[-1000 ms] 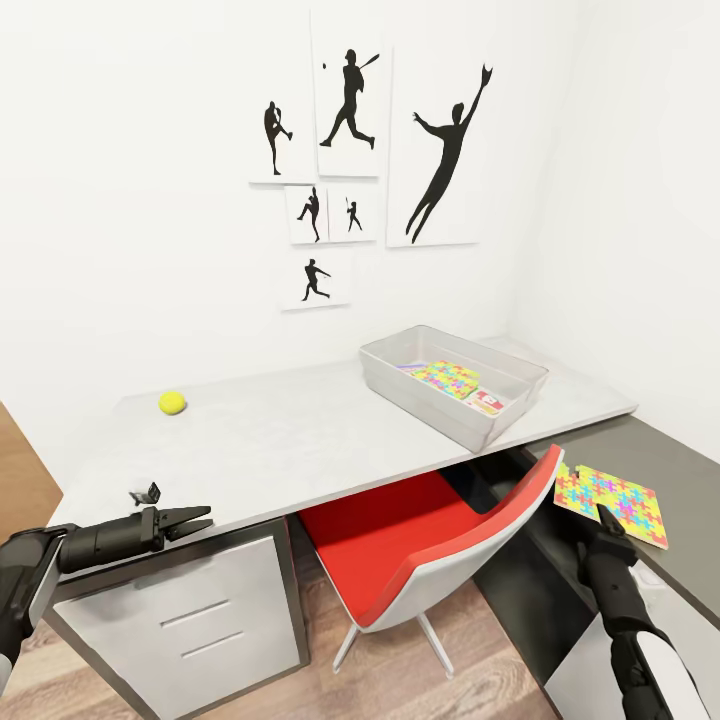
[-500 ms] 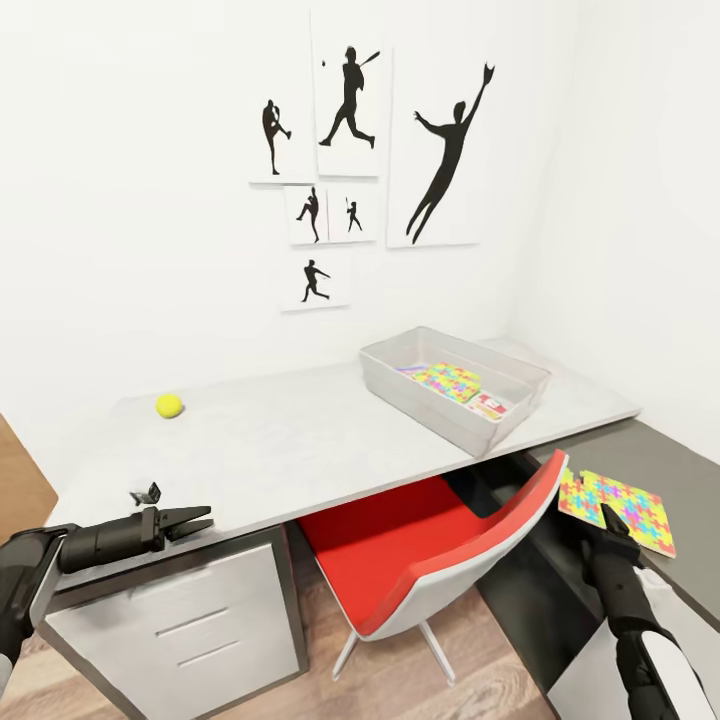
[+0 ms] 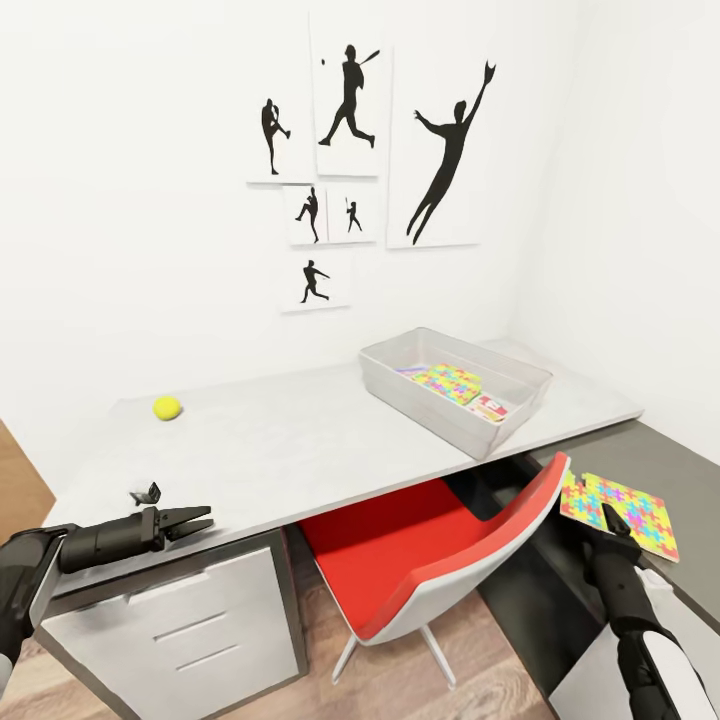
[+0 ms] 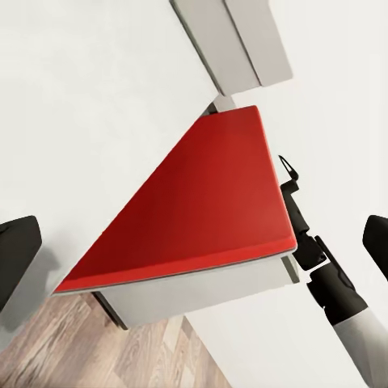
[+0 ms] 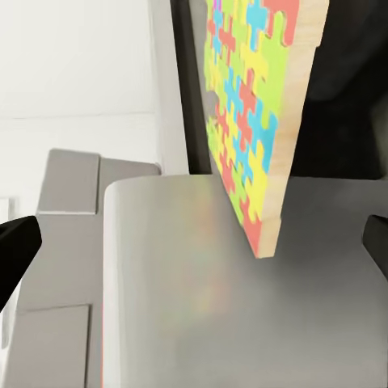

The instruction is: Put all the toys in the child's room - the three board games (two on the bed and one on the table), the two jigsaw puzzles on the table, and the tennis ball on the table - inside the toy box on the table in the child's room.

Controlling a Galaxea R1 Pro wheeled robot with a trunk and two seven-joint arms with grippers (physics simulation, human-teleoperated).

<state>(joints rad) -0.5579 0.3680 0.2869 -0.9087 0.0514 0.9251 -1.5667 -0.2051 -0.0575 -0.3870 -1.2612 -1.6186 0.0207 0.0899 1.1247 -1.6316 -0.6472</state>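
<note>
The tennis ball (image 3: 166,407) rests on the table (image 3: 300,440) at its far left. The toy box (image 3: 421,404) stands on the table's right part, holding one jigsaw puzzle (image 3: 447,382) and a red and white board game (image 3: 489,406). A second jigsaw puzzle (image 3: 622,508) lies on the lower dark-grey section at the right. My right gripper (image 3: 612,518) is at that puzzle's near edge, open; in the right wrist view the puzzle (image 5: 242,129) lies ahead between the spread fingers, untouched. My left gripper (image 3: 198,520) hovers open over the table's near left corner, well short of the ball.
A red chair (image 3: 430,540) with a pale shell is pushed under the table between my arms, its back close to my right arm. Pale drawers (image 3: 190,620) sit below the left gripper. White walls with black silhouette pictures (image 3: 350,100) close off the back and right.
The whole view has drifted slightly, so the camera moved. Both grippers hold about the same places relative to the table and the puzzle.
</note>
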